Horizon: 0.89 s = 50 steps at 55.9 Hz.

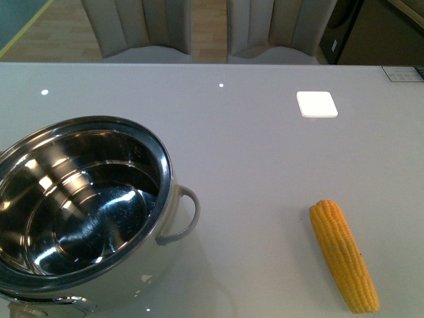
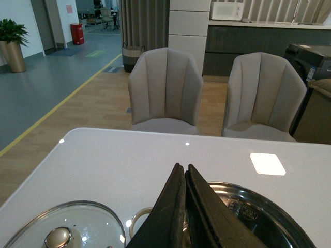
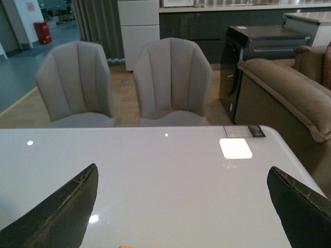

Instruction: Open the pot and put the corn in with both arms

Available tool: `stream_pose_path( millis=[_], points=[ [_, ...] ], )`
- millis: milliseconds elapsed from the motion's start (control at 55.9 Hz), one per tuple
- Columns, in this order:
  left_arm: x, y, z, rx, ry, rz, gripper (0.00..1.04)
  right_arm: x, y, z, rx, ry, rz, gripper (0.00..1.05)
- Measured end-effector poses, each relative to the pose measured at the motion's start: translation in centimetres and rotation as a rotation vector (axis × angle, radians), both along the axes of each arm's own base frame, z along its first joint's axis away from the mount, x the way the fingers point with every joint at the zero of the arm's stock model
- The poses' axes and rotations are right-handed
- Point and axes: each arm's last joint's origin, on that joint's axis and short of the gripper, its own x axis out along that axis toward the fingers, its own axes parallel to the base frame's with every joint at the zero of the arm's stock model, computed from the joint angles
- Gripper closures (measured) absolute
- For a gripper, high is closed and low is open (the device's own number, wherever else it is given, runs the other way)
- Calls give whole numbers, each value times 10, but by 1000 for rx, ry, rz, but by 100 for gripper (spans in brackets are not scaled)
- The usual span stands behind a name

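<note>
The shiny steel pot (image 1: 79, 205) stands open at the front left of the white table, its pale grey loop handle (image 1: 180, 215) turned towards the middle. The yellow corn (image 1: 343, 254) lies on the table at the front right. Neither arm shows in the front view. In the left wrist view my left gripper (image 2: 182, 166) is shut and empty, above the pot's rim (image 2: 258, 206). The glass lid (image 2: 67, 230) with its metal knob lies on the table beside the pot. In the right wrist view my right gripper (image 3: 183, 173) is wide open over bare table; a sliver of corn (image 3: 124, 246) shows at the frame's edge.
Two grey chairs (image 1: 146, 30) stand behind the table's far edge. A bright square light reflection (image 1: 317, 104) lies on the table at the back right. A brown sofa (image 3: 289, 93) and a dark appliance (image 3: 253, 49) stand off to the right.
</note>
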Motion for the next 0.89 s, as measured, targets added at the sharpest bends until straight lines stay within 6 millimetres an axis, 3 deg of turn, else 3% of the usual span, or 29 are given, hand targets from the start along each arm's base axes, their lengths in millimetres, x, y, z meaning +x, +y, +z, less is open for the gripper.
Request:
stream_pose_path(
  millis=[233, 304, 519, 662, 895],
  points=[
    [0, 0, 0, 0, 0, 0, 99, 0, 0, 0, 0, 0, 0, 9],
    [0, 0, 0, 0, 0, 0, 87, 0, 0, 0, 0, 0, 0, 9],
    [0, 0, 0, 0, 0, 0, 31, 0, 0, 0, 0, 0, 0, 9],
    [0, 0, 0, 0, 0, 0, 6, 0, 0, 0, 0, 0, 0, 9],
    [0, 0, 0, 2, 0, 0, 7, 0, 0, -1, 4, 24, 2, 9]
  ],
)
